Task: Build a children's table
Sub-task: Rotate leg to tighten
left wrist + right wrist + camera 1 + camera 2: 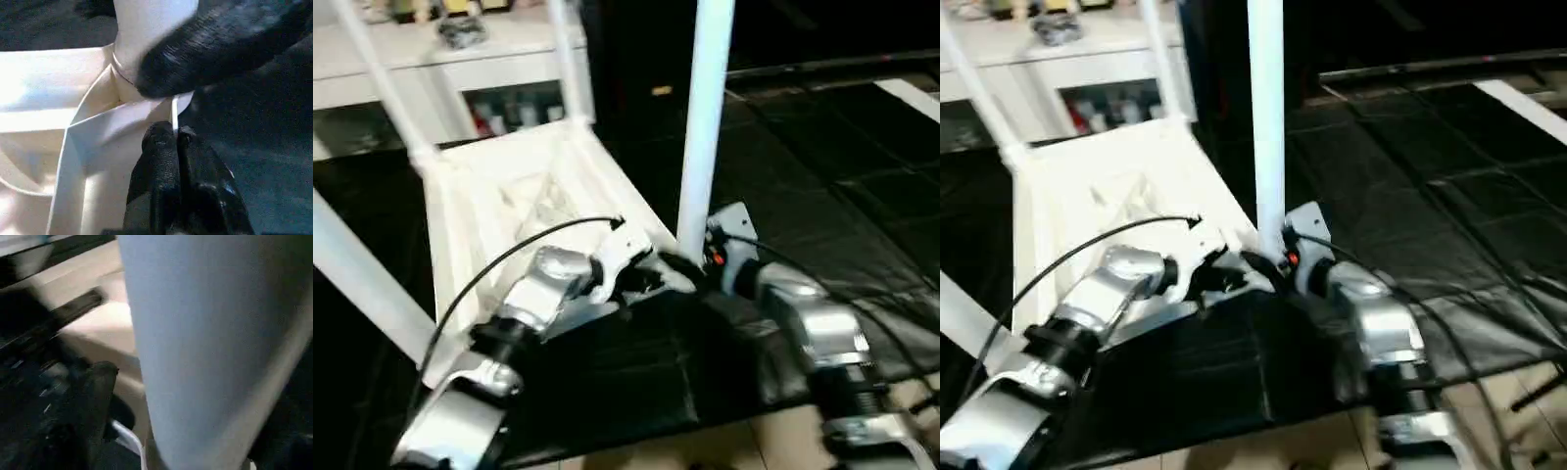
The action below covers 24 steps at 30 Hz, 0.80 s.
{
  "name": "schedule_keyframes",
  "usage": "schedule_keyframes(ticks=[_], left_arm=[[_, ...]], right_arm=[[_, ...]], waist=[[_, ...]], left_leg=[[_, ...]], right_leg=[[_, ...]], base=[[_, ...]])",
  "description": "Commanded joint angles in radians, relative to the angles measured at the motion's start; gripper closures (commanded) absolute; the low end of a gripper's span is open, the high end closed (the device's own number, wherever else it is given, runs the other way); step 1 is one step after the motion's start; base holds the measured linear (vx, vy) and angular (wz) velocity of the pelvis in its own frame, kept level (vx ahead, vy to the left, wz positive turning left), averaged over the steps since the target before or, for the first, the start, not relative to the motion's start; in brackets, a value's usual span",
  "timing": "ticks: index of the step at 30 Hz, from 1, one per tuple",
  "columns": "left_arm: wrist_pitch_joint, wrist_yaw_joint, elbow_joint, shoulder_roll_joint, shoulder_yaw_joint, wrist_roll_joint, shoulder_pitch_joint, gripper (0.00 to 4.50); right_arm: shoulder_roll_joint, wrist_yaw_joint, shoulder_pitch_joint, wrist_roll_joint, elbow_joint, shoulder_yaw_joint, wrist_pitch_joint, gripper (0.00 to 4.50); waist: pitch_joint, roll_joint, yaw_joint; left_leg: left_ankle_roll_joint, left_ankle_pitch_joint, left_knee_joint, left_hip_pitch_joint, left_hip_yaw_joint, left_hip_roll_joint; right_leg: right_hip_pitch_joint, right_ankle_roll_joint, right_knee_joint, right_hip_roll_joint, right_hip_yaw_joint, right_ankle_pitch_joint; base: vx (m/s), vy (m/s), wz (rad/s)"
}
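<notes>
Black-covered work table, white cabinet behind the upside-down children's table. Left gripper fingers pinch the tabletop's thin rim beside the corner leg; the right gripper sits at that leg, can't tell if its fingers grip.

Left gripper: fingers pinched together on the thin rim of the table top.
Leg: seated in the corner socket.
Right gripper finger: pressed against the leg (black, blurred).
</notes>
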Motion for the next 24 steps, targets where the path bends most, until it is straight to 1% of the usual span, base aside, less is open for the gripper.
schedule_keyframes(ticks=[1, 2, 3, 4, 5, 6, 7, 8, 9, 11, 12, 13, 14, 15, 16, 17, 18, 19, 20, 21, 22, 24], left_arm=[[-0.075, -0.101, -0.047, 0.013, -0.025, -0.029, -0.011, 4.50], [-0.077, -0.106, -0.047, 0.014, -0.026, -0.030, -0.011, 4.50], [-0.085, -0.134, -0.047, 0.022, -0.030, -0.035, -0.011, 4.50], [-0.099, -0.158, -0.046, 0.033, -0.037, -0.034, -0.011, 4.50], [-0.118, -0.191, -0.042, 0.048, -0.050, -0.032, -0.012, 4.50], [-0.136, -0.216, -0.039, 0.060, -0.060, -0.028, -0.012, 4.50], [-0.149, -0.230, -0.036, 0.067, -0.068, -0.025, -0.012, 4.50], [-0.166, -0.250, -0.028, 0.077, -0.076, -0.021, -0.013, 4.50], [-0.166, -0.250, -0.028, 0.077, -0.076, -0.021, -0.013, 4.50], [-0.195, -0.287, -0.020, 0.091, -0.092, -0.017, -0.011, 4.50], [-0.195, -0.287, -0.020, 0.091, -0.092, -0.017, -0.011, 4.50], [-0.211, -0.315, -0.024, 0.101, -0.106, -0.015, -0.004, 4.50], [-0.214, -0.320, -0.025, 0.103, -0.108, -0.014, -0.003, 4.50], [-0.221, -0.337, -0.032, 0.109, -0.115, -0.015, 0.004, 4.50], [-0.228, -0.353, -0.039, 0.115, -0.122, -0.016, 0.011, 4.50], [-0.232, -0.363, -0.044, 0.119, -0.127, -0.017, 0.015, 4.50], [-0.241, -0.377, -0.050, 0.127, -0.134, -0.017, 0.020, 4.50], [-0.246, -0.386, -0.053, 0.131, -0.138, -0.018, 0.023, 4.50], [-0.251, -0.395, -0.059, 0.135, -0.142, -0.019, 0.027, 4.50], [-0.253, -0.399, -0.065, 0.138, -0.144, -0.020, 0.031, 4.50], [-0.255, -0.402, -0.071, 0.139, -0.146, -0.022, 0.034, 4.50], [-0.258, -0.404, -0.073, 0.140, -0.148, -0.022, 0.036, 4.50]], right_arm=[[-0.032, 0.105, -0.002, 0.027, -0.019, 0.016, -0.025, 0.47], [-0.035, 0.113, -0.002, 0.029, -0.019, 0.017, -0.026, 0.39], [-0.054, 0.157, -0.002, 0.039, -0.018, 0.018, -0.031, 0.39], [-0.080, 0.219, 0.001, 0.047, -0.020, 0.028, -0.041, 0.34], [-0.117, 0.298, 0.005, 0.057, -0.021, 0.049, -0.054, 0.34], [-0.144, 0.353, 0.007, 0.062, -0.019, 0.064, -0.068, 0.34], [-0.158, 0.379, 0.006, 0.061, -0.012, 0.072, -0.081, 0.34], [-0.176, 0.413, -0.001, 0.060, 0.007, 0.083, -0.101, 0.34], [-0.176, 0.413, -0.001, 0.060, 0.007, 0.083, -0.101, 0.34], [-0.189, 0.457, -0.021, 0.066, 0.048, 0.089, -0.129, 0.34], [-0.189, 0.457, -0.021, 0.066, 0.048, 0.089, -0.129, 0.34], [-0.190, 0.485, -0.031, 0.072, 0.068, 0.090, -0.138, 0.34], [-0.190, 0.490, -0.033, 0.073, 0.072, 0.090, -0.139, 0.34], [-0.190, 0.508, -0.036, 0.076, 0.078, 0.092, -0.147, 0.34], [-0.188, 0.530, -0.042, 0.086, 0.089, 0.095, -0.149, 0.50], [-0.187, 0.540, -0.044, 0.091, 0.093, 0.096, -0.150, 0.50], [-0.186, 0.555, -0.049, 0.097, 0.104, 0.101, -0.156, 0.50], [-0.186, 0.564, -0.052, 0.100, 0.111, 0.104, -0.160, 0.50], [-0.184, 0.574, -0.055, 0.103, 0.121, 0.107, -0.168, 0.63], [-0.180, 0.582, -0.058, 0.104, 0.129, 0.109, -0.174, 0.80], [-0.176, 0.590, -0.062, 0.106, 0.137, 0.112, -0.179, 0.86], [-0.172, 0.602, -0.064, 0.107, 0.143, 0.116, -0.184, 0.97]], waist=[[-0.071, -0.007, 0.007], [-0.071, -0.007, 0.016], [-0.072, -0.006, 0.028], [-0.072, -0.007, 0.036], [-0.073, -0.008, 0.039], [-0.073, -0.009, 0.046], [-0.073, -0.008, 0.050], [-0.076, -0.010, 0.056], [-0.073, -0.012, 0.057], [-0.071, -0.017, 0.059], [-0.071, -0.016, 0.061], [-0.070, -0.022, 0.060], [-0.070, -0.019, 0.064], [-0.069, -0.022, 0.068], [-0.068, -0.025, 0.071], [-0.066, -0.025, 0.073], [-0.068, -0.025, 0.077], [-0.068, -0.025, 0.077], [-0.068, -0.027, 0.077], [-0.068, -0.026, 0.077], [-0.068, -0.026, 0.076], [-0.068, -0.028, 0.075]], left_leg=[[0.125, -0.155, -0.061, -0.005, 0.010, 0.012], [0.124, -0.151, -0.061, -0.003, 0.013, 0.014], [0.123, -0.141, -0.061, -0.003, 0.014, 0.016], [0.120, -0.135, -0.060, 0.000, 0.015, 0.017], [0.122, -0.138, -0.060, -0.001, 0.014, 0.017], [0.127, -0.133, -0.059, -0.001, 0.015, 0.019], [0.128, -0.134, -0.059, -0.001, 0.014, 0.019], [0.131, -0.135, -0.058, 0.001, 0.015, 0.020], [0.130, -0.135, -0.059, -0.002, 0.016, 0.019], [0.124, -0.142, -0.060, -0.006, 0.016, 0.018], [0.118, -0.147, -0.059, -0.004, 0.017, 0.017], [0.116, -0.147, -0.060, -0.004, 0.017, 0.018], [0.111, -0.153, -0.060, -0.003, 0.017, 0.018], [0.108, -0.156, -0.060, -0.003, 0.018, 0.018], [0.106, -0.157, -0.060, -0.002, 0.019, 0.018], [0.105, -0.163, -0.060, -0.002, 0.019, 0.018], [0.102, -0.159, -0.061, -0.001, 0.018, 0.019], [0.100, -0.158, -0.061, -0.001, 0.017, 0.021], [0.099, -0.161, -0.062, -0.001, 0.018, 0.020], [0.098, -0.162, -0.062, -0.001, 0.017, 0.021], [0.098, -0.159, -0.062, -0.002, 0.017, 0.020], [0.098, -0.153, -0.062, -0.005, 0.017, 0.019]], right_leg=[[0.072, -0.230, -0.052, -0.034, 0.041, -0.219], [0.070, -0.234, -0.049, -0.034, 0.044, -0.212], [0.070, -0.234, -0.047, -0.035, 0.044, -0.206], [0.066, -0.238, -0.044, -0.035, 0.046, -0.196], [0.069, -0.242, -0.042, -0.034, 0.045, -0.190], [0.068, -0.245, -0.039, -0.034, 0.046, -0.172], [0.068, -0.247, -0.038, -0.034, 0.046, -0.170], [0.067, -0.251, -0.035, -0.036, 0.047, -0.163], [0.068, -0.250, -0.036, -0.036, 0.049, -0.169], [0.070, -0.239, -0.040, -0.037, 0.047, -0.208], [0.067, -0.232, -0.043, -0.038, 0.048, -0.238], [0.067, -0.228, -0.044, -0.038, 0.048, -0.250], [0.065, -0.224, -0.044, -0.038, 0.048, -0.272], [0.064, -0.216, -0.045, -0.039, 0.049, -0.291], [0.062, -0.211, -0.046, -0.039, 0.050, -0.306], [0.061, -0.209, -0.047, -0.038, 0.051, -0.316], [0.062, -0.204, -0.046, -0.040, 0.051, -0.320], [0.061, -0.204, -0.045, -0.040, 0.052, -0.317], [0.060, -0.203, -0.045, -0.039, 0.051, -0.317], [0.061, -0.203, -0.044, -0.039, 0.051, -0.316], [0.061, -0.202, -0.044, -0.038, 0.050, -0.315], [0.062, -0.200, -0.043, -0.038, 0.050, -0.315]], base=[[0.000, 0.000, 0.00], [0.000, 0.000, 0.00], [0.000, 0.000, 0.00], [0.000, 0.000, 0.00], [0.000, 0.000, 0.00], [0.000, 0.000, 0.00], [0.000, 0.000, 0.00], [0.000, 0.000, 0.00], [0.000, 0.000, 0.00], [0.000, 0.000, 0.00], [0.000, 0.000, 0.00], [0.000, 0.000, 0.00], [0.000, 0.000, 0.00], [0.000, 0.000, 0.00], [0.000, 0.000, 0.00], [0.000, 0.000, 0.00], [0.000, 0.000, 0.00], [0.000, 0.000, 0.00], [0.000, 0.000, 0.00], [0.000, 0.000, 0.00], [0.000, 0.000, 0.00], [0.000, 0.000, 0.00]])
